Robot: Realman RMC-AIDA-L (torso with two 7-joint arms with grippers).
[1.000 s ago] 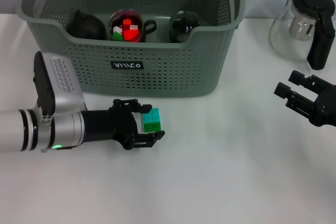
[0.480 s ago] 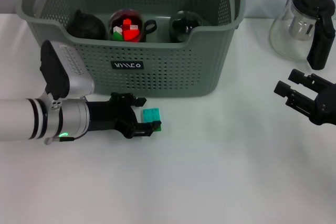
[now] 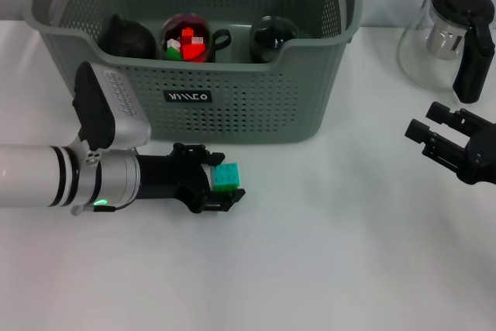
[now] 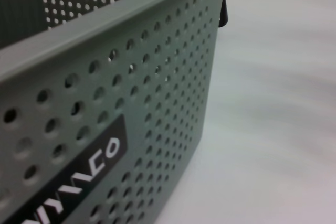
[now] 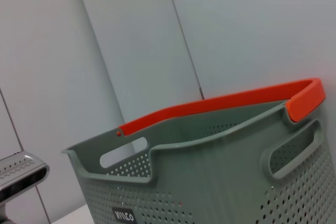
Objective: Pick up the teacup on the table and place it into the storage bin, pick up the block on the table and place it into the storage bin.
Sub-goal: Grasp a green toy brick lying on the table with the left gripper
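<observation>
since a second ago the left gripper [image 3: 221,188] has pulled back a little toward the lower left of the head view and rolled, so its grey wrist housing now stands higher against the front wall of the storage bin [image 3: 232,98]. half a second ago the block [image 3: 226,178] sat low with the jaws loose around it; now the black fingers are closed on its two sides and its teal top faces up between them. it looks held at, or only just above, the white table [image 3: 325,253], just in front of the bin's lower front edge, left of centre in the frame.

that suggests the grasp on the block has been made and the lift over the bin's front rim is the step to come; the wall is tall, so the arm will need height before it moves forward.

inside the bin, along the upper part of the frame, sit dark rounded cups, one [image 3: 186,38] filled with red, white and green pieces, so the teacup half seems done.

the right gripper [image 3: 435,139] is parked at the right edge, fingers spread and empty, below the glass teapot [image 3: 446,32].
</observation>
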